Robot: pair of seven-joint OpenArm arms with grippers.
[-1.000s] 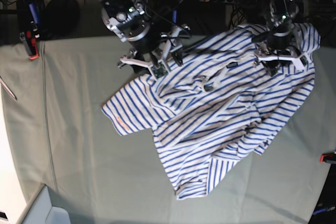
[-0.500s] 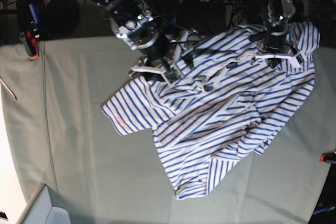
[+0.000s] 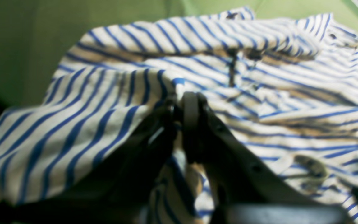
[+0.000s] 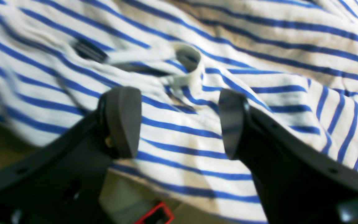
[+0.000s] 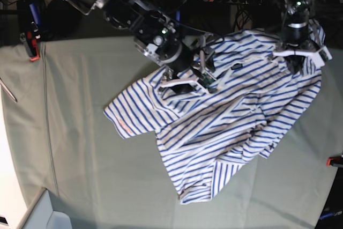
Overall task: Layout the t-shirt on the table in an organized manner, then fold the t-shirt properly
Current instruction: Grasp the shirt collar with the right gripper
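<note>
Since the earlier frame, the right gripper [image 5: 192, 76] has been carried inward over the t-shirt [image 5: 225, 127] – spread wide, empty; the left gripper [image 3: 183, 102] is clamped on its far edge – crumpled on the counter [image 5: 80, 148].

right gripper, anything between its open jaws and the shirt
Nothing visible. The right gripper hangs open directly over the t-shirt, only air between its pads and the striped cloth. The left gripper is already shut on a fold of the shirt.
</note>
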